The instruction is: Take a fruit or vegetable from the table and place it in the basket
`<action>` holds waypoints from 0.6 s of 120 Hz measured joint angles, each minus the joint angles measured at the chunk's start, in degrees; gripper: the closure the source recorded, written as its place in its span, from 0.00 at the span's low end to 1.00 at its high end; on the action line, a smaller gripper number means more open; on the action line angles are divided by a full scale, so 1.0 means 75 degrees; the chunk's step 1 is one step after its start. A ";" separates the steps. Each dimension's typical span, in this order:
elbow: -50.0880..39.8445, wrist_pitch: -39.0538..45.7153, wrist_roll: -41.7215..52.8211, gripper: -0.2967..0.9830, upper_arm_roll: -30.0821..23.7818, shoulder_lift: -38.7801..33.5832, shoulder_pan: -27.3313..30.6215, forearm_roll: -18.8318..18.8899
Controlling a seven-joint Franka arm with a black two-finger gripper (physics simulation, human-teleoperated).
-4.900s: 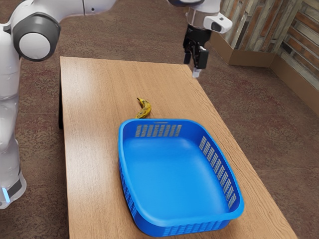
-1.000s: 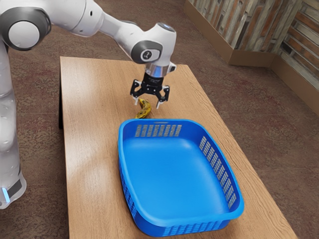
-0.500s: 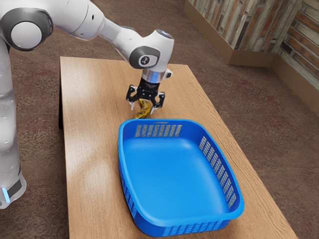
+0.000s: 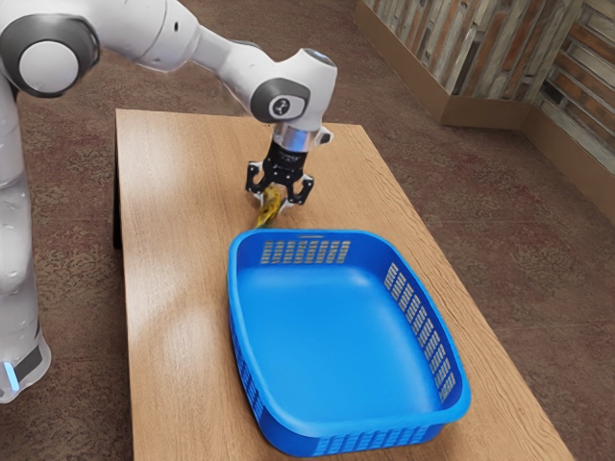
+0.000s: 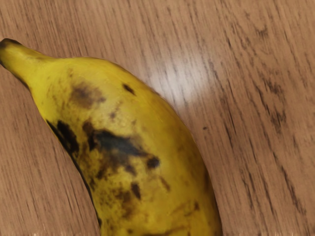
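Jaws look closed on the banana (image 4: 269, 208), one finger on each side of its curved body, so I'd call that a proper grip. The gripper (image 4: 272, 202) is just above centre in the exterior frame, pointing down, with the arm (image 4: 223, 63) reaching in from the upper left. Pinching across the fruit makes sense imo: it's the narrow way, and the long way would be awkward on that curve. In the wrist view the stem end sticks out at upper left, so it could swing or slip a bit. Can't tell if it's clear of the table (image 4: 183, 288). The basket (image 4: 307, 444) sits lower centre, really close by, so it's a short trip, but I'd go up first or the banana might clip the rim.
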 joint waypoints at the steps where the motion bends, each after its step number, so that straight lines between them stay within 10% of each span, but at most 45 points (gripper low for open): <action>1: 0.0031 -0.0020 0.0003 0.65 -0.0004 -0.0008 0.0004 0.0001; 72: 0.2769 -0.1911 0.0062 0.64 -0.1942 -0.0464 -0.0076 -0.0175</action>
